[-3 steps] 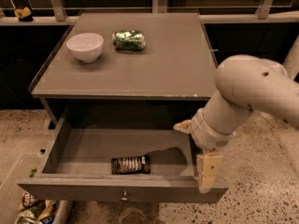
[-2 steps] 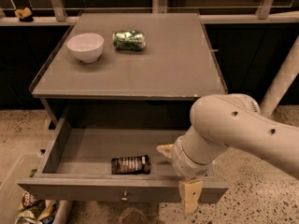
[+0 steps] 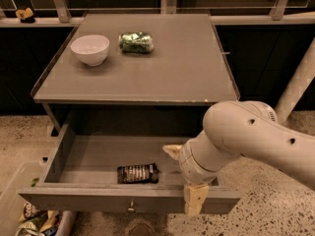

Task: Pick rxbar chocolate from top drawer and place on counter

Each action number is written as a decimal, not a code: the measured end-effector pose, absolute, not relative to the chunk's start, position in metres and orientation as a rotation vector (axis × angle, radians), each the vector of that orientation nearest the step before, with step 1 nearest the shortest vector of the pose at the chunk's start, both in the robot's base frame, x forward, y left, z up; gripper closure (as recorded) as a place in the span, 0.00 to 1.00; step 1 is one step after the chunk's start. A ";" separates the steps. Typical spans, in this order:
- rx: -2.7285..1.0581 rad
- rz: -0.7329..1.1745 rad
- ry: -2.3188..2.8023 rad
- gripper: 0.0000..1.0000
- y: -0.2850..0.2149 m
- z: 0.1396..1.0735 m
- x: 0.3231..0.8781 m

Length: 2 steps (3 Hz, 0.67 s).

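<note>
Camera view: gripper point(image 3: 184, 177) over front-right corner of top drawer point(image 3: 98, 156), fingers point(image 3: 196, 206) spread, grasping nothing (rxbar chocolate point(image 3: 138, 173) flat by front edge)

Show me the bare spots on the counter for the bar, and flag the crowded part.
The counter is bare across its right half, from the green can to the right edge, and along its front edge. The back-left corner is crowded by the white bowl and that can. The gripper, open, hangs at the top drawer front, right of the rxbar chocolate.
</note>
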<state>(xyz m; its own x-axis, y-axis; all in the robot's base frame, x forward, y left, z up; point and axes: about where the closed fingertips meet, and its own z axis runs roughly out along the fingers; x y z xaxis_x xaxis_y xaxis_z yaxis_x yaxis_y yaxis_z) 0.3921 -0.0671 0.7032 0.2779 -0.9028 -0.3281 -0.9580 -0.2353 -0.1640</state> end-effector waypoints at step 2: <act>-1.953 0.097 1.659 0.00 -0.031 0.700 0.416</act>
<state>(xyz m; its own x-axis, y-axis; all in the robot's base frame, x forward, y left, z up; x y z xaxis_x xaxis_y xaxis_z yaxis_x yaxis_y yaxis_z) 0.4163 -0.0309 0.7004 0.2279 -0.8851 -0.4058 -0.9263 -0.0685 -0.3706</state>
